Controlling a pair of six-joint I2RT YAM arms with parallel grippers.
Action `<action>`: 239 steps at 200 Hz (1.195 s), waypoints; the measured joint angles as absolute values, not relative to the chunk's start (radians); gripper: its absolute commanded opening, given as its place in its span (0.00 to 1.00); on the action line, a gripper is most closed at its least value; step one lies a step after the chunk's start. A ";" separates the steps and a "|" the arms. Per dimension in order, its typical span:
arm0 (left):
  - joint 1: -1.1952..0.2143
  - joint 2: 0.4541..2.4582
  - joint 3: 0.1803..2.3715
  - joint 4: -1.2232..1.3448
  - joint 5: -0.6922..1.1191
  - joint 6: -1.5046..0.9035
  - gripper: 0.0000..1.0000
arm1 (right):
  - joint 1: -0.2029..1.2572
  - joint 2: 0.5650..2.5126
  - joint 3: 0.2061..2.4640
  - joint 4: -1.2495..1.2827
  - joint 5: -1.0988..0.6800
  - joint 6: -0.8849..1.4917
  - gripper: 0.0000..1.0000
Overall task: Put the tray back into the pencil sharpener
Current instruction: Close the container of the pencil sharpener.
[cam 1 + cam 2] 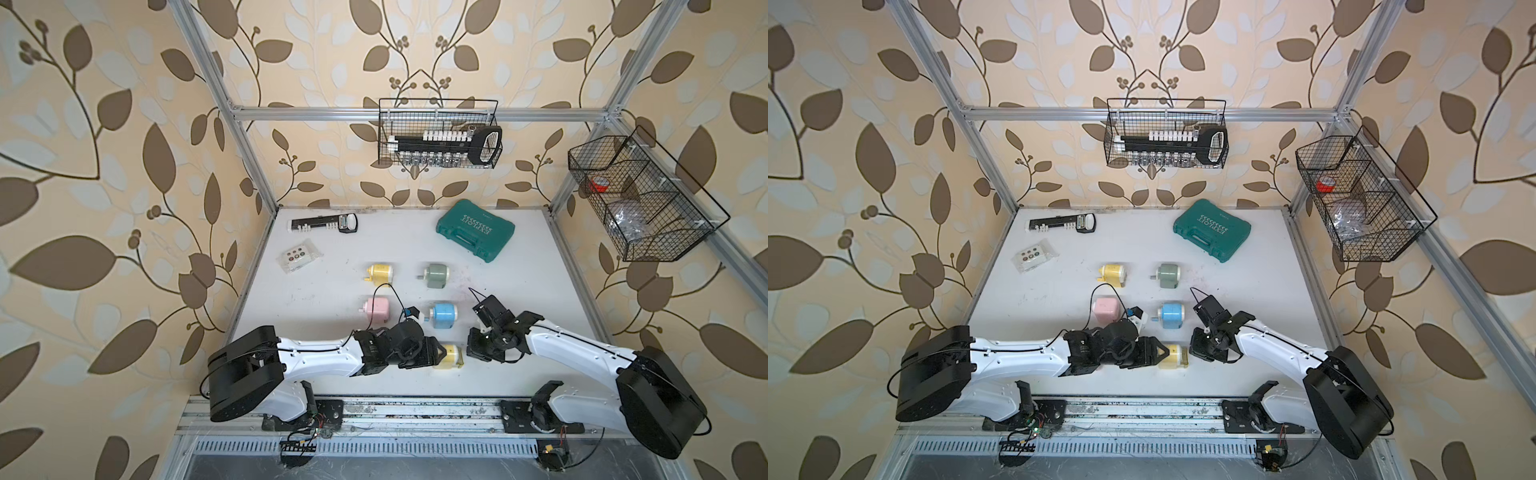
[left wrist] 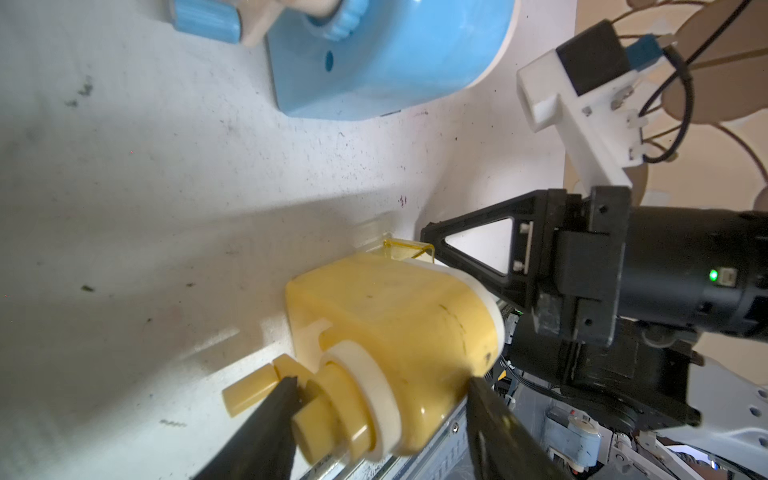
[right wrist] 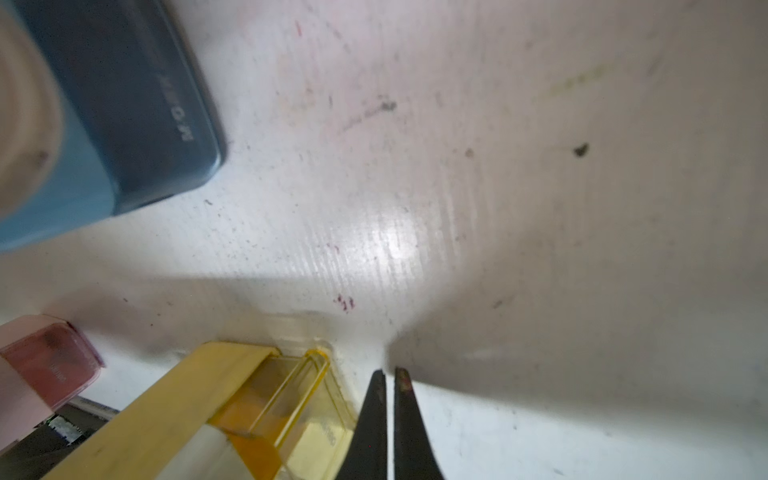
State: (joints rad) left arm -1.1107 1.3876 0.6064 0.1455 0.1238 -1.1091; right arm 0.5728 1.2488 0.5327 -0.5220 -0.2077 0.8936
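Sharpeners, both top views, five counted: far yellow sharpener (image 1: 379,272), pink sharpener (image 1: 376,309), green sharpener (image 1: 436,276), blue sharpener (image 1: 444,316), and near yellow pencil sharpener (image 1: 453,354), which is clamped by the left gripper (image 1: 441,356) at the table (image 1: 316,299) front.
Left wrist: one clear tray (image 2: 409,248) is seen jutting from its end.
Right wrist: right gripper (image 3: 388,374) jaws are pressed together, just beside the tray.

Cream wallpaper (image 1: 124,166) carries brown and pale grey leaves. The counter (image 1: 324,299) is white, flecked with dark specks. On it I see a far yellow sharpener (image 1: 379,274), a sage green sharpener (image 1: 436,276), a pink sharpener (image 1: 376,309), a sky-blue sharpener (image 1: 444,316), and the near yellow pencil sharpener (image 1: 452,357) with its clear amber tray (image 3: 307,399). The tool case (image 1: 475,230) is teal.
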 measured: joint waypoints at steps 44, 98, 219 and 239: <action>-1.111 1.388 0.606 0.145 0.124 -1.109 0.64 | 0.573 1.251 0.531 -0.468 -0.255 0.893 0.00; -1.111 1.388 0.606 0.146 0.124 -1.109 0.64 | 0.572 1.251 0.523 -0.442 -0.297 0.889 0.00; -1.111 1.389 0.607 0.146 0.125 -1.110 0.64 | 0.604 1.211 0.511 -0.441 -0.334 0.889 0.00; -1.111 1.389 0.607 0.146 0.125 -1.110 0.64 | 0.619 1.211 0.510 -0.433 -0.339 0.894 0.00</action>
State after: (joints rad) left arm -1.1107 1.3891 0.6071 0.1463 0.1253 -1.1095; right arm 0.6186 1.2110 0.5098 -0.4328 -0.3389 0.8940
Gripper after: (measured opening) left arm 0.639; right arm 0.047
